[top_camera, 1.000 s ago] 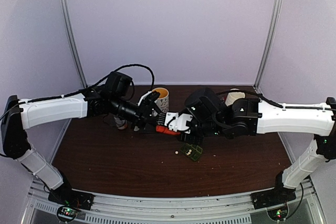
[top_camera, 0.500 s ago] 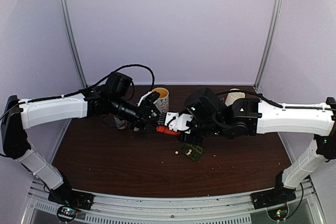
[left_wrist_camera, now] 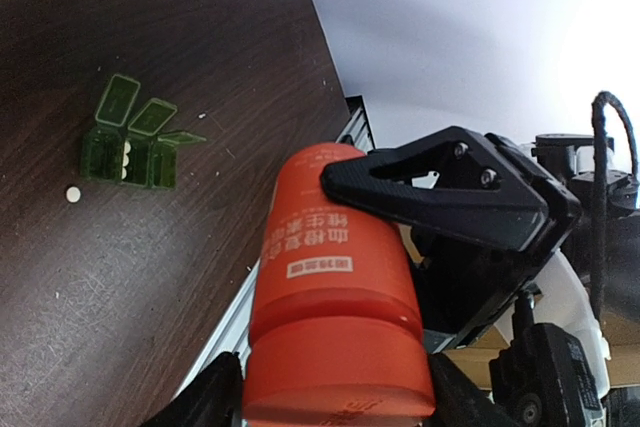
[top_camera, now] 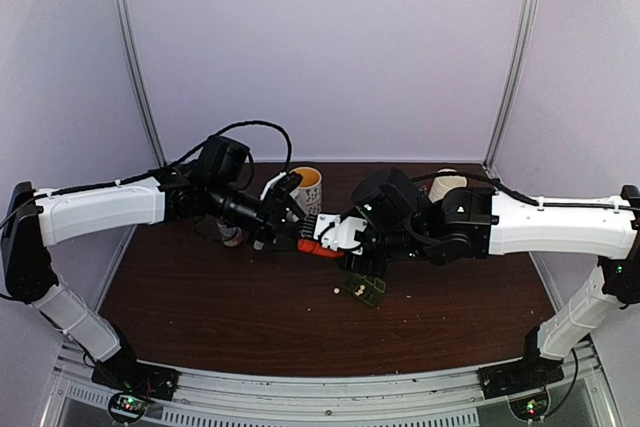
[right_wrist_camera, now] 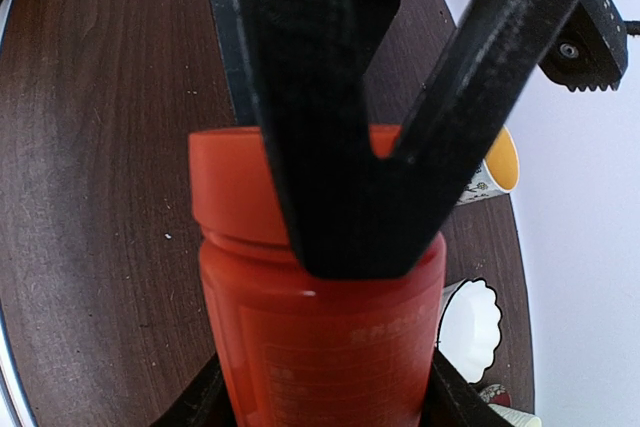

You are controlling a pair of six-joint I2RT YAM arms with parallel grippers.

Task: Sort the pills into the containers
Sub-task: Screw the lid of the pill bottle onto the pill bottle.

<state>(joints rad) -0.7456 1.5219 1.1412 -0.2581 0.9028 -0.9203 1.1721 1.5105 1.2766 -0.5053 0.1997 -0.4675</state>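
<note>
1. The left hand (left_wrist_camera: 328, 392) has drawn its jaws in from a wider spread. They now sit partly closed, pinching the cap (right_wrist_camera: 225, 187) of the orange-red round plastic pill bottle (left_wrist_camera: 335, 277). In the overhead view the arm itself has hardly shifted.
2. The right hand (right_wrist_camera: 320, 397) has not changed. Its jaws stay about half open, clamped around the body of the bottle at the end away from the cap.
3. The bottle therefore hangs roughly level between the two hands. It is off the dark wooden tabletop (top_camera: 200, 307) and sits just behind the pill box, a little to its left.
4. The dark-green translucent rectangular pill box (left_wrist_camera: 125, 157) lies where it did, flat on the tabletop. Its three square compartments have their lids flipped up.
5. A few small white pills (left_wrist_camera: 126, 159) show inside the box, though I cannot tell which compartment holds them. One loose white pill (left_wrist_camera: 72, 193) rests on the tabletop just beside the box.
6. My reading is that the new grip on the cap sets the bottle up for unscrewing, with one hand steadying it while the other twists. The cap is on, so these pills cannot reach the box yet, and most of the sorting seems to lie ahead.
7. The bottle lies sideways, so a freed cap could let pills spill out and miss the box. A smooth cap could also slip under the twist.
</note>
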